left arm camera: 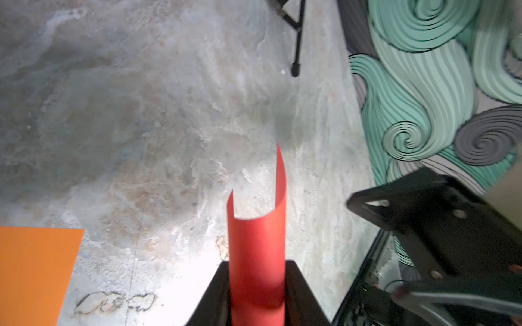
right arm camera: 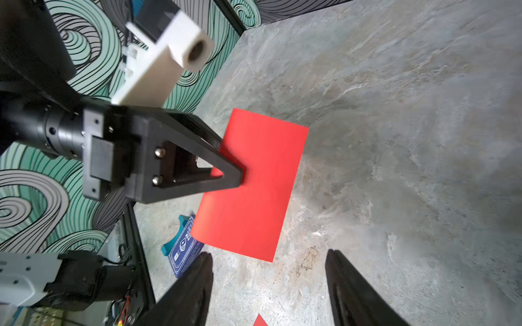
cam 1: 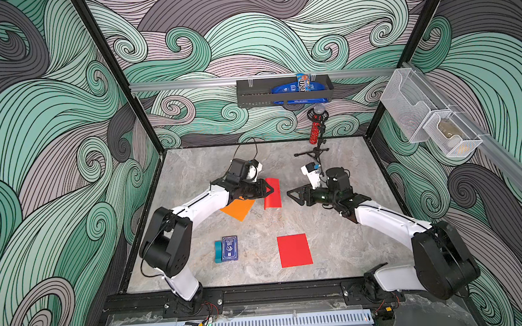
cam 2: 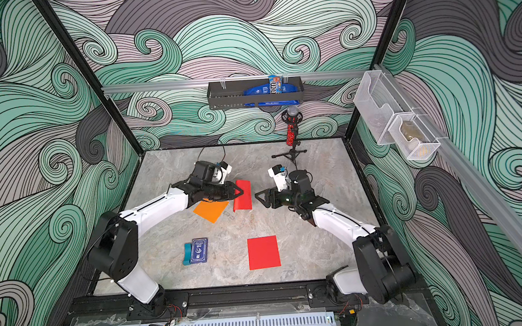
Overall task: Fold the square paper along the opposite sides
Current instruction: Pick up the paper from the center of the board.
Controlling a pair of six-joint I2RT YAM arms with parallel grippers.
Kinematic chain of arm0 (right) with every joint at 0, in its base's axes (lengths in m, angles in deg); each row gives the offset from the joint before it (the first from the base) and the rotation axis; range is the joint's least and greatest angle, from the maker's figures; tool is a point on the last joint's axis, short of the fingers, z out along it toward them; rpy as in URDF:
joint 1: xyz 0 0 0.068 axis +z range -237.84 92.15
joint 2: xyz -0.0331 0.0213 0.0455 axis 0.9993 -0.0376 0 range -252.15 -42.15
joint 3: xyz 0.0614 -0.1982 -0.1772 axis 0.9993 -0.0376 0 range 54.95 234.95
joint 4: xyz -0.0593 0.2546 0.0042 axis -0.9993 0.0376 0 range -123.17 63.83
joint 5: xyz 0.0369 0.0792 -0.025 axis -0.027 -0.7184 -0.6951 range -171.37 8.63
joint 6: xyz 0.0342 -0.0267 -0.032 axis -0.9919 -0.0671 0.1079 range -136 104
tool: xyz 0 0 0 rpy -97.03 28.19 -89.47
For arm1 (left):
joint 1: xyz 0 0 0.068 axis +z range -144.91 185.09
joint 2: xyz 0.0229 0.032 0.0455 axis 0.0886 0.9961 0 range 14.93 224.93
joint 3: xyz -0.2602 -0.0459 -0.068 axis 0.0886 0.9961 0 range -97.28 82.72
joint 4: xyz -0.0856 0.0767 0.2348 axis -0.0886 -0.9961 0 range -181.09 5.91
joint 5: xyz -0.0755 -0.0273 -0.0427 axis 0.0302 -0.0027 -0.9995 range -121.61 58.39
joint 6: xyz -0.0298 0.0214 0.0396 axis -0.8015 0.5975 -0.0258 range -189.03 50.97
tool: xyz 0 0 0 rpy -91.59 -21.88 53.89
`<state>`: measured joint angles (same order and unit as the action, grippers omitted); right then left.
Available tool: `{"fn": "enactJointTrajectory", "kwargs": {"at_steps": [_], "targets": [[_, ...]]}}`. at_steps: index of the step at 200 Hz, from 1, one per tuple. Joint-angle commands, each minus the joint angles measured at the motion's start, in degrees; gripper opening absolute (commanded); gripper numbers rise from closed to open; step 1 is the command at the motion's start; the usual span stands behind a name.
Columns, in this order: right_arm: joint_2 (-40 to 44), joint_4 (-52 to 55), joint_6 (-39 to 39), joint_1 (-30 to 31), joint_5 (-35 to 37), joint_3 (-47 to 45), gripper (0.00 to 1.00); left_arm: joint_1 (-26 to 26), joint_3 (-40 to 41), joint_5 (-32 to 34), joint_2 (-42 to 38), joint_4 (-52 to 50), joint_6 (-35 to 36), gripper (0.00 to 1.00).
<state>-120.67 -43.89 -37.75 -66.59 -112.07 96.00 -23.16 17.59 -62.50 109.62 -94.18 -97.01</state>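
Left wrist view puts me right behind the left claw (left arm camera: 258,264). Its jaws are clamped on the red paper (left arm camera: 257,240), which stands up out of them bent into a trough. Both long edges curl the same way and the two far corners are free.

In both top views that paper (cam 1: 274,197) sits over the table (cam 1: 338,252), a little back of its middle, pinched at one edge by the left claw. Whether its lower edge touches the table I cannot tell.

The right claw (cam 1: 291,194) points at the paper from the opposite side, near but apart. In the right wrist view its two fingers (right arm camera: 195,288) stand wide, with just the tip of a red sheet on the table between them.

An orange sheet (cam 1: 238,210) lies flat just beside the red paper, partly under the left arm. Toward the front edge a second red sheet (cam 1: 294,250) lies flat. Well to its left a dark blue card box (cam 1: 230,248) rests against a teal block (cam 1: 218,251).

At the back stands a microphone (cam 1: 317,125) on a black tripod. On the back wall hangs a black basket (cam 1: 248,92) holding blue packets, and wire-mesh bins (cam 1: 423,117) hang on the side wall.
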Motion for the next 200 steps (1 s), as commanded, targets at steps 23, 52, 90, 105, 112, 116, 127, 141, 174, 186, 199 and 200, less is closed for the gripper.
{"fn": "enactJointTrajectory", "kwargs": {"at_steps": [23,52,90,105,112,116,127,141,174,186,199,200], "targets": [[-2.8,-16.0,-10.7,-1.6,-16.0,-4.5,0.72,1.5,4.6,-13.7,-4.7,7.3,0.9,0.31],[-4.6,-24.6,-15.9,-1.5,-19.2,-6.3,0.74,1.9,6.2,-16.9,-5.9,10.0,0.0,0.3],[-8.0,-32.2,-20.5,-0.3,-20.7,-6.6,0.73,2.2,7.2,-18.5,-6.1,12.4,-1.1,0.29],[-8.9,-32.4,-20.4,0.6,-20.5,-5.9,0.71,2.2,7.5,-18.8,-6.1,12.9,-1.3,0.29],[-9.3,-32.3,-20.3,1.0,-20.2,-5.6,0.7,2.3,7.6,-19.0,-6.3,13.1,-1.4,0.28],[-9.5,-32.3,-20.3,1.1,-20.1,-5.4,0.69,2.3,7.7,-19.0,-6.3,13.2,-1.5,0.29],[-10.0,-32.6,-20.5,1.2,-20.3,-5.1,0.66,2.4,8.0,-19.0,-6.6,13.4,-1.5,0.29],[-10.2,-33.2,-20.7,1.2,-20.3,-4.9,0.62,2.5,8.2,-18.9,-6.8,13.6,-1.5,0.28],[-9.8,-34.7,-21.5,1.2,-20.0,-5.1,0.37,3.0,8.5,-18.7,-7.0,13.5,-1.2,0.29],[-9.8,-35.3,-22.0,1.1,-19.9,-5.2,0.25,3.0,8.5,-18.5,-7.0,13.5,-1.1,0.28],[-9.5,-35.4,-22.1,1.2,-19.9,-5.3,0.13,3.0,8.5,-18.2,-7.1,13.4,-0.9,0.29],[-9.5,-35.5,-22.1,1.2,-19.9,-5.3,0.12,3.1,8.5,-18.2,-7.1,13.4,-0.9,0.29]]}}
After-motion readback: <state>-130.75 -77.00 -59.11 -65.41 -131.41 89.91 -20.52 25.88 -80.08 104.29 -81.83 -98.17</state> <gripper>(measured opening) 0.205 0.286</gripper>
